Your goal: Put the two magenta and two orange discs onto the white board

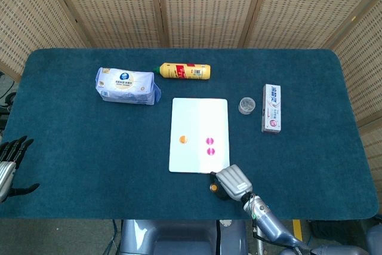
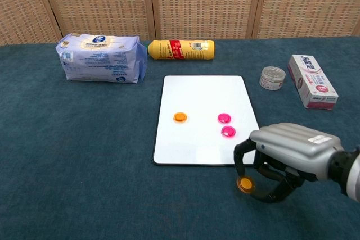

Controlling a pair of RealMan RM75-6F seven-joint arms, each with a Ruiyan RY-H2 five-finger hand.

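Observation:
The white board [image 2: 203, 99] [image 1: 199, 125] lies mid-table with one orange disc [image 2: 179, 117] [image 1: 183, 139] and two magenta discs [image 2: 224, 118] [image 2: 228, 131] [image 1: 209, 141] on it. My right hand [image 2: 284, 155] [image 1: 230, 182] hovers just off the board's near right corner, pinching the second orange disc [image 2: 245, 184] [image 1: 213, 187] at its fingertips, slightly above the cloth. My left hand [image 1: 9, 165] hovers at the table's far left edge, fingers spread, holding nothing.
A tissue pack [image 2: 101, 57] and a yellow bottle [image 2: 181, 49] lie behind the board. A small clear jar [image 2: 272, 77] and a toothpaste box [image 2: 312, 81] sit to the right. The table is covered in dark teal cloth [image 2: 79, 155].

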